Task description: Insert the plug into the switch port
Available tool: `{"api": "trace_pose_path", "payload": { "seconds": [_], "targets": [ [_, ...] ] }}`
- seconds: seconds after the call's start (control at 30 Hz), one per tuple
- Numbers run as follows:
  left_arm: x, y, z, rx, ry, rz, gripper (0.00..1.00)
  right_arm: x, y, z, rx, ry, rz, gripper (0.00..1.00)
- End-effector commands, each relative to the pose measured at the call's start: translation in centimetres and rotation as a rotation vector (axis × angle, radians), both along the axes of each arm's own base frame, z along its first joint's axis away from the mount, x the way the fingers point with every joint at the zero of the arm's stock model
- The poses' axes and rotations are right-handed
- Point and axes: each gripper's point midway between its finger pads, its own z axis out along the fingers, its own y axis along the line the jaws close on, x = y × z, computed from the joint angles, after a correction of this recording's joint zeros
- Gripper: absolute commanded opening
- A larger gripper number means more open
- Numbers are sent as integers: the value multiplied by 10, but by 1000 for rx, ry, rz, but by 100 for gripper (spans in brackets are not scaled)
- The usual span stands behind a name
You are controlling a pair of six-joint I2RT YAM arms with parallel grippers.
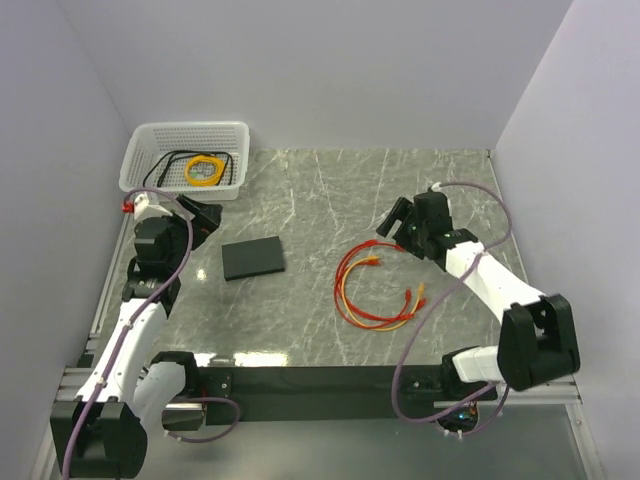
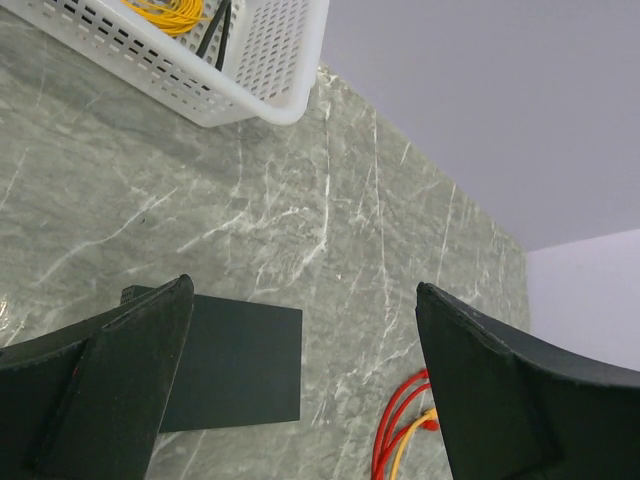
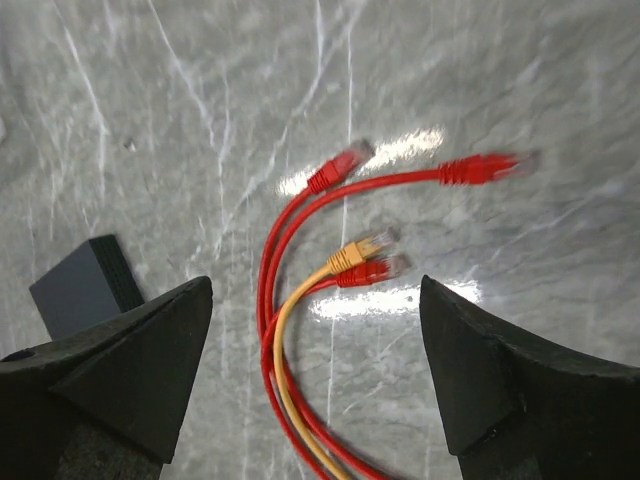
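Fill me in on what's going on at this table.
Nothing is held yet, and both grippers are open. The right gripper hovers over the loose red and orange cords, whose red plugs lie on the table. The left gripper hangs beside the black switch box, just in front of the white basket. No cord is joined to the box.
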Motion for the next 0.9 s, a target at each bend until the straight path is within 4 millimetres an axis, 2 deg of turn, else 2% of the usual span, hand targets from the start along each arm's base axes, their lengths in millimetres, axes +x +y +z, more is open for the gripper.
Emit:
{"api": "trace_pose_path", "payload": {
  "seconds": [0.0, 0.03, 0.23, 0.43, 0.57, 0.87],
  "targets": [
    [3, 1, 5, 32, -29, -5, 99, 9, 17, -3, 137, 69, 19, 90],
    [3, -2, 6, 33, -35, -24, 99, 11, 17, -16, 146, 110, 8, 89],
    [-5, 1, 15, 30, -86, -6, 99, 24, 15, -44, 156, 205, -37, 89],
    [-2, -4, 23, 35, -96, -27, 99, 39, 4, -57, 86, 248, -88, 89],
    [-3, -3, 21, 45, -86, -13, 99, 47, -6, -66, 18, 271, -117, 88],
    [1, -7, 14, 45, -61, -24, 99, 46, -4, -82, -6, 321, -101, 82]
  ]
}}
